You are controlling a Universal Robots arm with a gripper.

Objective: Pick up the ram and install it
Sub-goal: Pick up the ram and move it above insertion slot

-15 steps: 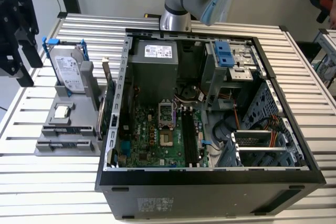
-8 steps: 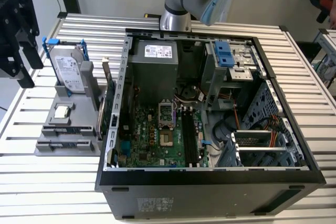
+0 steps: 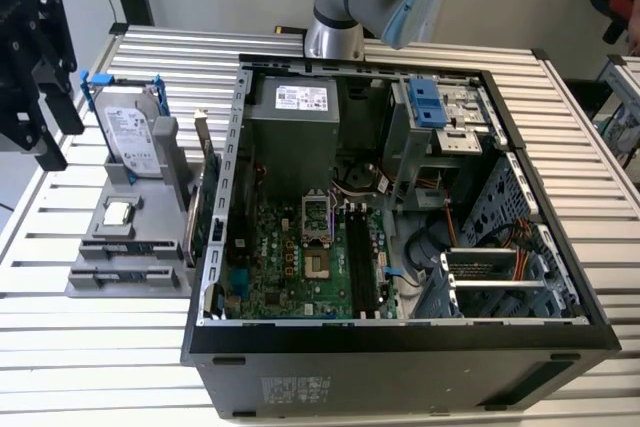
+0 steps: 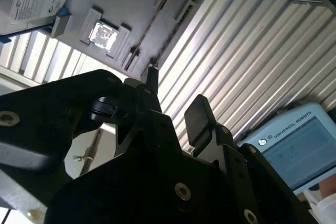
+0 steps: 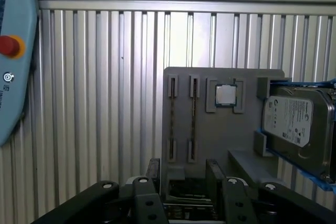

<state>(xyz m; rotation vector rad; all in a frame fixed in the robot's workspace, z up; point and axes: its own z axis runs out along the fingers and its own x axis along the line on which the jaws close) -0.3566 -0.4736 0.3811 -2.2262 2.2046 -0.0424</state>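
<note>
In the first wrist view the tool [image 5: 182, 165] hung released, its two fingers [image 5: 153, 169] apart with nothing between them, short of the grey holder [image 5: 226, 135] on the worktop [image 5: 105, 103]. One ram [image 5: 193, 119] stood edge-on in the holder slot nearer the one processor [image 5: 226, 95]. The second slot looked filled too, though I cannot be sure. One hard drive [image 5: 291, 121] sat just beside. A skewed close could have tipped the thin stick or caught a slot end (the margin looked slim).

In the second wrist view the fingers likewise stood apart.

In the exterior view one open computer case [image 3: 400, 367] lay near the holder, one expansion card [image 3: 209, 212] between them. A stick carried tilted would likely have jammed at its socket.
</note>
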